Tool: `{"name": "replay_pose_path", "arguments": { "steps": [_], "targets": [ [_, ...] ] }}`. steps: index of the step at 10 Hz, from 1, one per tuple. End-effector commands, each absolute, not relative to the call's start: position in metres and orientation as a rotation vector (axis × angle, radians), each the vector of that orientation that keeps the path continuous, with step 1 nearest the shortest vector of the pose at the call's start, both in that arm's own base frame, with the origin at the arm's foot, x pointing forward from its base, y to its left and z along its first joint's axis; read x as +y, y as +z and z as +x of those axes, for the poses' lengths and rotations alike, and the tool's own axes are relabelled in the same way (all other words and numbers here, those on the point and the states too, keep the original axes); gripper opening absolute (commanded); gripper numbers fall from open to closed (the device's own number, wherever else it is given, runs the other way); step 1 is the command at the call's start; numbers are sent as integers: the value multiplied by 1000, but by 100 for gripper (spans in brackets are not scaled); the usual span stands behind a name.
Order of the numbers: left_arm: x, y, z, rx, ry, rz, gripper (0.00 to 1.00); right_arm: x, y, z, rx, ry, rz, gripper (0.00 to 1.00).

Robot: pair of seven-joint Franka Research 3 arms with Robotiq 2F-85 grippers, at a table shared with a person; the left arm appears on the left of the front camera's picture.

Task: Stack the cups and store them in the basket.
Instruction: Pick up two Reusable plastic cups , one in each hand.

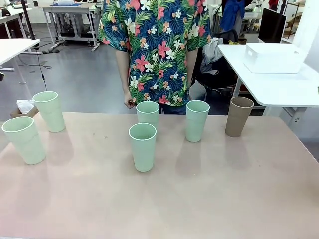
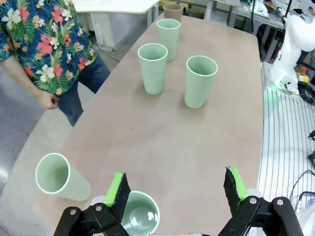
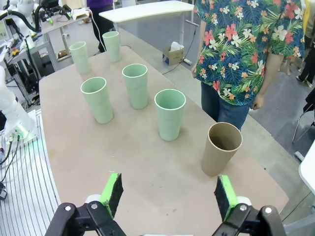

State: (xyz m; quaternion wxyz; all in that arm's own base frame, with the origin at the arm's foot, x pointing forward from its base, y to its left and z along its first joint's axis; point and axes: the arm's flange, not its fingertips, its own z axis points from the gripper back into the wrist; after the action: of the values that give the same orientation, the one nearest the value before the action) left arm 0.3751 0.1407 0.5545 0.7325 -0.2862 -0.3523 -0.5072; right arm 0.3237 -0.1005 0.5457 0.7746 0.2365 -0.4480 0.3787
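Six tapered matte plastic cups [image 1: 142, 147] stand unstacked, nothing gripped.
The left pincer [image 2: 175, 188] hangs open-jawed over a pale mint-green cup [image 2: 140, 215], mouth up, just below one finger. The right pincer [image 3: 167, 194], equally spread, faces the tan-brown cup [image 3: 221, 147], upright and nearest to it. The white rectangular plastic basket [image 1: 274, 57] sits on a separate white table [image 1: 279, 84] (far right, off the beige tabletop [image 1: 199, 199]).

Five mint green cups [image 1: 142, 148] stood upright and apart from one another, all to my left of the tan-brown cup [image 1: 238, 117], also upright; the white basket [image 1: 274, 59] sat beyond that brown cup, to my right.
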Motion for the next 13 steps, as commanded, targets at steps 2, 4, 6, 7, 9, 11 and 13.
{"name": "replay_pose_path", "arguments": {
  "steps": [2, 4, 6, 7, 9, 11, 13],
  "targets": [
    [141, 555, 375, -785, -1125, -638, 100, -101, 547, 325, -996, 835, 517, 100],
    [141, 555, 375, -785, -1125, -638, 100, -101, 547, 325, -996, 835, 517, 100],
    [141, 555, 375, -785, -1125, -638, 100, -101, 547, 325, -996, 835, 517, 100],
    [141, 555, 375, -785, -1125, -638, 100, -101, 547, 325, -996, 835, 517, 100],
    [150, 556, 392, -785, -1083, -622, 100, -101, 550, 361, -967, 801, 526, 100],
    [178, 546, 422, -808, -1051, -662, 100, -105, 543, 422, -1000, 822, 558, 100],
    [211, 520, 441, -840, -1060, -764, 100, -106, 515, 468, -996, 866, 705, 100]
  ]
}}
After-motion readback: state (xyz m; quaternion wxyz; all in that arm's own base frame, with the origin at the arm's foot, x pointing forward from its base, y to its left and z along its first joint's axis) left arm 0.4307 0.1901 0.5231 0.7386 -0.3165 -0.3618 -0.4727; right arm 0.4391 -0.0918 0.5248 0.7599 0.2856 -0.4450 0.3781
